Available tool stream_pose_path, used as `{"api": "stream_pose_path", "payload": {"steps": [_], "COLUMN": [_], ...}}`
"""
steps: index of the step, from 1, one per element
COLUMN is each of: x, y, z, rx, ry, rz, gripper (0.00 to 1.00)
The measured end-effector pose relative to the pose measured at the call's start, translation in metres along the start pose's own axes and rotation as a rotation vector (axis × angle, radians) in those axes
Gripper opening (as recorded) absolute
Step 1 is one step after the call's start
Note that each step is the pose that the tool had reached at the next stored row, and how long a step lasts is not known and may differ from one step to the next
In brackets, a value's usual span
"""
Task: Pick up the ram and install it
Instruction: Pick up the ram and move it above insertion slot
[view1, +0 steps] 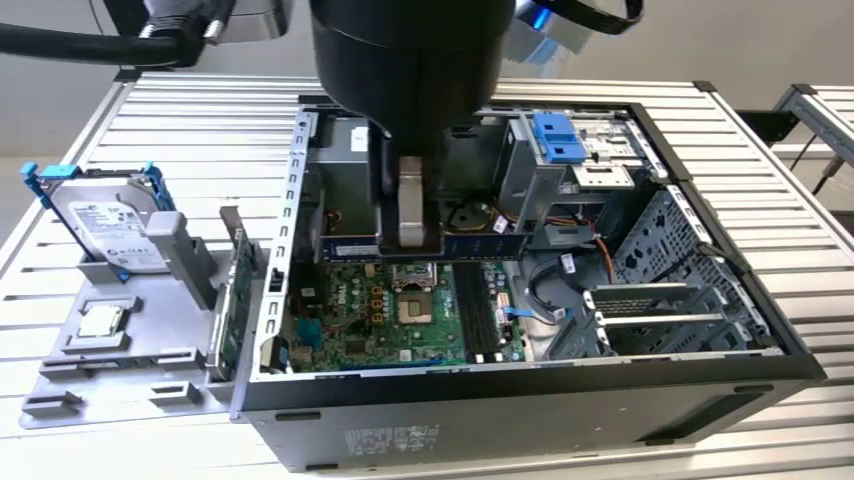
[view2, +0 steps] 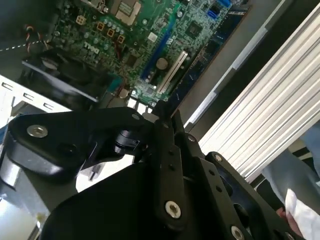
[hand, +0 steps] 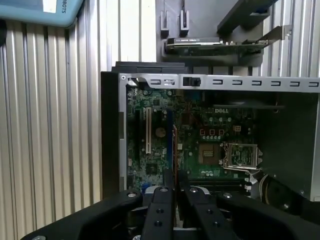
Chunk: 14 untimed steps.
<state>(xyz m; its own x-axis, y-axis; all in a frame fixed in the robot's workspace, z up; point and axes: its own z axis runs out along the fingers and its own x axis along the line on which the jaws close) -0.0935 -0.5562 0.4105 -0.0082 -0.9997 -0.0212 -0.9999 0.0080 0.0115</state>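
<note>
We find the computer case (view1: 534, 420) lying open on the slatted table (view1: 747, 160), with the motherboard (view1: 387, 320) flat on its floor. Inside, the drive cage (view1: 561, 150) sits in the far corner toward the exterior view's right. The gripper (view1: 411, 240) hangs inside the case over the motherboard, with the ram (view1: 474, 248) clamped level between its fingers. On the exterior view's left, just beside the case wall, we see a card (view1: 238, 300) standing on edge in a holder (view1: 80, 360). Further left on that holder the hard drive (view1: 114, 225) leans upright, with a small chip (view1: 100, 322) lying flat before it.
</note>
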Motion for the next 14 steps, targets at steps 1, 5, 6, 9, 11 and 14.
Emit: {"api": "stream_pose_path", "payload": {"steps": [1, 5, 6, 9, 11, 14], "x": [0.0000, -0.0002, -0.0002, -0.0003, -0.0004, -0.0005], "y": [-0.0042, -0.0226, -0.0271, -0.0406, -0.0498, -0.0636], "z": [-0.0001, -0.0002, -0.0002, -0.0004, -0.0005, -0.0007], "rx": [0.0000, 0.0000, 0.0000, 0.0000, 0.0000, 0.0000], "ry": [0.0000, 0.0000, -0.0001, 0.0000, 0.0001, 0.0000], "rz": [0.000, -0.001, -0.001, -0.001, -0.001, -0.001], "gripper": [0.00, 0.00, 0.00, 0.00, 0.00, 0.00]}}
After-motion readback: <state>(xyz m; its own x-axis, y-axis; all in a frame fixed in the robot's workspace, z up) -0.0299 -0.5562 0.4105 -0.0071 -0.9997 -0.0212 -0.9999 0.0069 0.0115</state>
